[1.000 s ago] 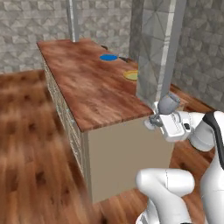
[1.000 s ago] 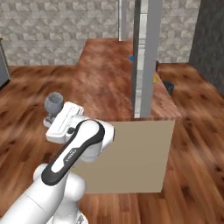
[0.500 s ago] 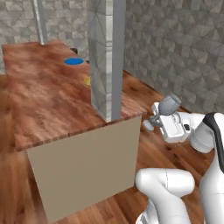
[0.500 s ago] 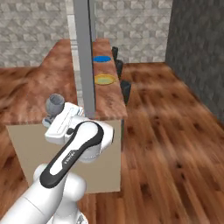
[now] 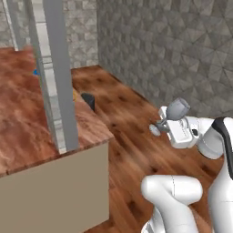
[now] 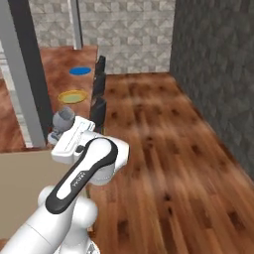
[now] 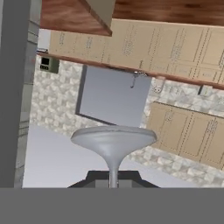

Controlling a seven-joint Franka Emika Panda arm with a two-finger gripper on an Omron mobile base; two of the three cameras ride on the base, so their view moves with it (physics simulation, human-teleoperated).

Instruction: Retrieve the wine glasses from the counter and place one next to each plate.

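My gripper (image 5: 164, 122) is shut on the thin stem of a grey wine glass (image 5: 178, 109) and holds it tilted in the air over the wooden floor, right of the bar top. In the right base view the wine glass (image 6: 63, 118) sits above the gripper (image 6: 60, 131), near the bar's corner. The hand view shows the glass's flared end and stem (image 7: 113, 141). The blue plate (image 6: 79, 71) and the yellow-rimmed plate (image 6: 73, 96) lie on the long bar top (image 6: 59, 59). The counter's beige cabinets (image 7: 144, 43) appear far off, upside down.
A tall grey pillar (image 5: 57, 77) stands on the bar top (image 5: 22, 118) near its end. Dark stools (image 6: 98, 109) line the bar's right side. A grey stone wall (image 5: 173, 50) runs along the right. Bare wooden floor (image 6: 163, 149) lies between the bar and that wall.
Both base views have swung round with the base, so the bar now lies to the left and the stone wall has come into view. The glass stays in the shut gripper.
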